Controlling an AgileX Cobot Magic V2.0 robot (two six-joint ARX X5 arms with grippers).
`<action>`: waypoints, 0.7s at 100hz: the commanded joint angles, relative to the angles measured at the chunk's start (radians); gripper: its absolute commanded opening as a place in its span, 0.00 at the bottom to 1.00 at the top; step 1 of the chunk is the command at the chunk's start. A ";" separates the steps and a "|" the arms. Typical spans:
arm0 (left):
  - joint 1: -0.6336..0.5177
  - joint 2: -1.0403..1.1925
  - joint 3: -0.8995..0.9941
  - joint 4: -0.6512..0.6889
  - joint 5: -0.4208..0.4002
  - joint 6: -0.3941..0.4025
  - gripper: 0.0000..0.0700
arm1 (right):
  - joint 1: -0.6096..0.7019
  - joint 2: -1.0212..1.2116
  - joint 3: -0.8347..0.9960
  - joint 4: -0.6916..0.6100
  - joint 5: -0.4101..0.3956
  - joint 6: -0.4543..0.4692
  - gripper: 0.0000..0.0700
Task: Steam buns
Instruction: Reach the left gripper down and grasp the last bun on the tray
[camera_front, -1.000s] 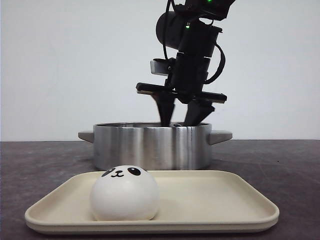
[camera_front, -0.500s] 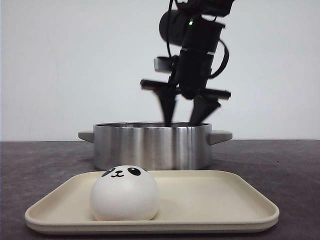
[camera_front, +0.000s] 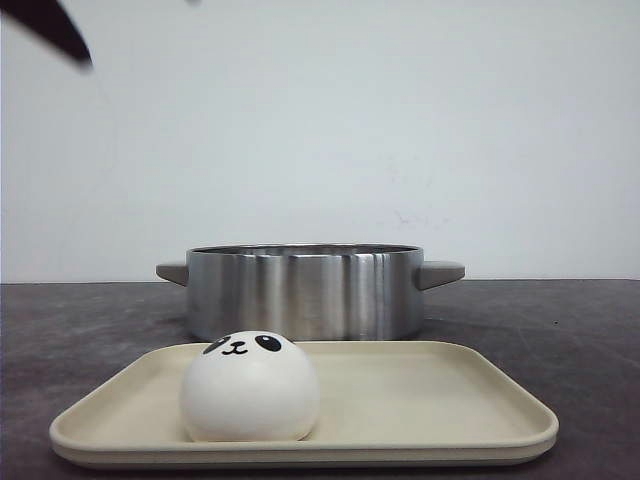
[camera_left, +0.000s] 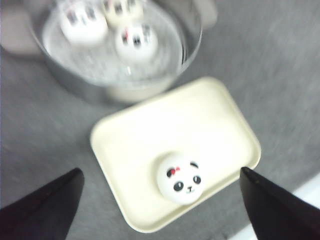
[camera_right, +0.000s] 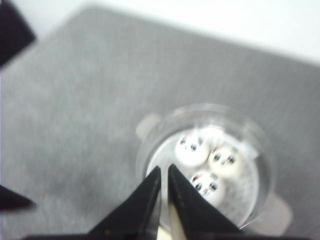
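Observation:
One white panda-face bun (camera_front: 250, 388) sits on the left part of a cream tray (camera_front: 420, 440) in front of a steel pot (camera_front: 300, 290). In the left wrist view my left gripper (camera_left: 160, 172) is wide open and empty, high above this bun (camera_left: 183, 180) and the tray (camera_left: 130, 135). The pot (camera_left: 192, 42) holds three more buns (camera_left: 136, 41). In the right wrist view my right gripper (camera_right: 164, 168) is shut and empty, high above the pot (camera_right: 147, 145) and its three buns (camera_right: 206, 184). It is out of the front view.
A black fingertip (camera_front: 55, 28) shows blurred in the front view's top left corner. The pot has a grey handle (camera_front: 442, 272) on each side. The table top (camera_front: 580, 340) is dark grey, with a white wall behind.
The right arm, whose open gripper stood in the pot's mouth, has lifted out of the front view. A black fingertip has come into the top left corner.

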 joint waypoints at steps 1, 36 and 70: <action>-0.029 0.034 -0.039 0.052 0.006 -0.062 0.84 | 0.018 -0.035 0.022 -0.005 0.027 -0.010 0.02; -0.107 0.311 -0.109 0.235 0.037 -0.184 0.85 | 0.034 -0.184 0.022 -0.079 0.046 -0.012 0.02; -0.148 0.534 -0.109 0.299 0.042 -0.216 0.85 | 0.034 -0.197 0.022 -0.171 0.046 -0.041 0.02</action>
